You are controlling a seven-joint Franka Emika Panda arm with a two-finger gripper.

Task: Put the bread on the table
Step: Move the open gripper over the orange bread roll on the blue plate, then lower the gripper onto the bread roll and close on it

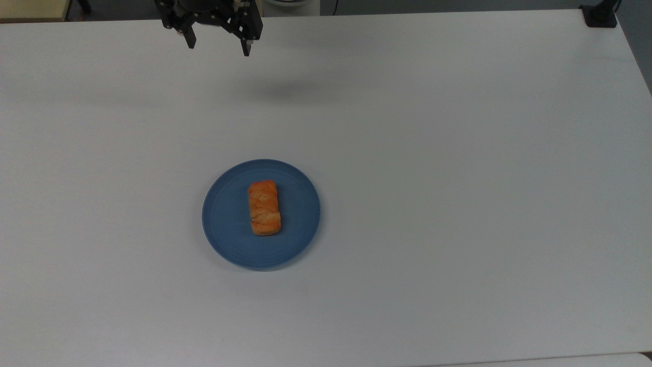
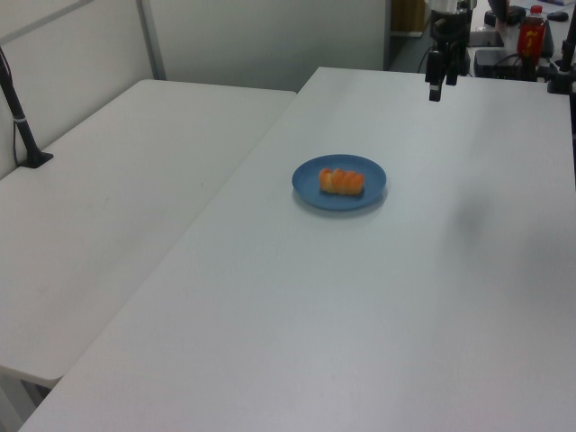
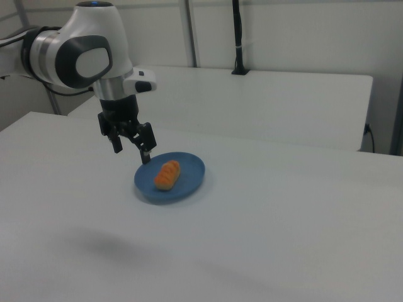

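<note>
The round blue plate [image 1: 224, 224] sits on the large plain white matte desk [image 1: 458, 178] and holds 1 thing: the small oblong golden-orange bread [image 1: 264, 207] with pale flaky streaks, lying near the plate's middle, its long axis running 12 to 6 o'clock in the top view. The bread has not reached the bare desk.

The black two-finger pincer [image 1: 218, 48] hangs above the desk at about 12 o'clock from the plate in the top view, well apart from it, released, its 2 fingers spread with nothing between them.

The right view adds the white and grey arm [image 3: 85, 50] above the pincer [image 3: 132, 154], and a second white desk [image 3: 283, 100] behind with a black pole [image 3: 238, 38] standing on it. The left view adds a red bottle [image 2: 533, 31] past the desk's far edge, at about 1 o'clock from the plate.
</note>
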